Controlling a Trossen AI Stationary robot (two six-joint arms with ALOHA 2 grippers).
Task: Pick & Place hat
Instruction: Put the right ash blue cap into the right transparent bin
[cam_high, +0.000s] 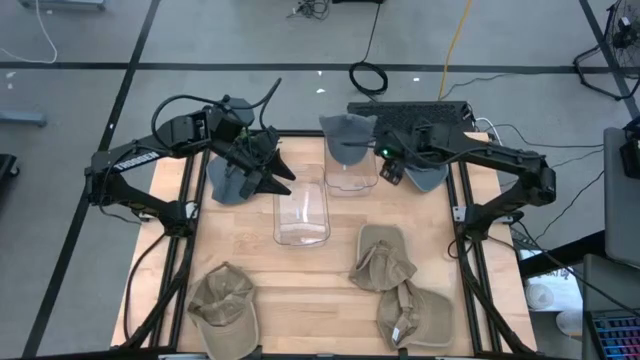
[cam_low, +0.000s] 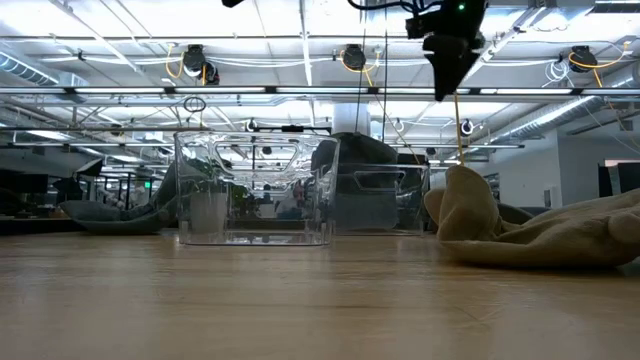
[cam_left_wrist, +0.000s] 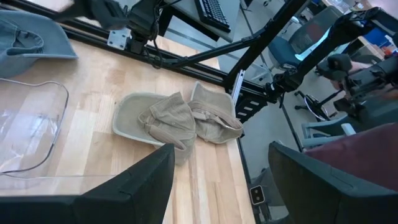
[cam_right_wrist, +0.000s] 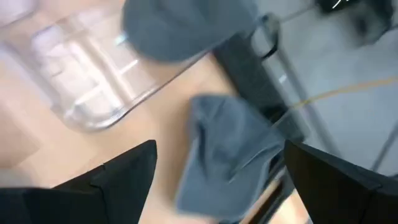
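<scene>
From above, I have the right gripper (cam_high: 392, 166) empty, jaws wide, beside the grey hat (cam_high: 428, 175) near the bin (cam_high: 351, 172). Its wrist camera shows that hat (cam_right_wrist: 227, 149) below, probably my target. The left gripper (cam_high: 272, 170) idles, parted.

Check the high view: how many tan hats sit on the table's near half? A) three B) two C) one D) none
A: one tan hat lies at the near left, and two more, one just beyond the other, lie at the near right.
</scene>
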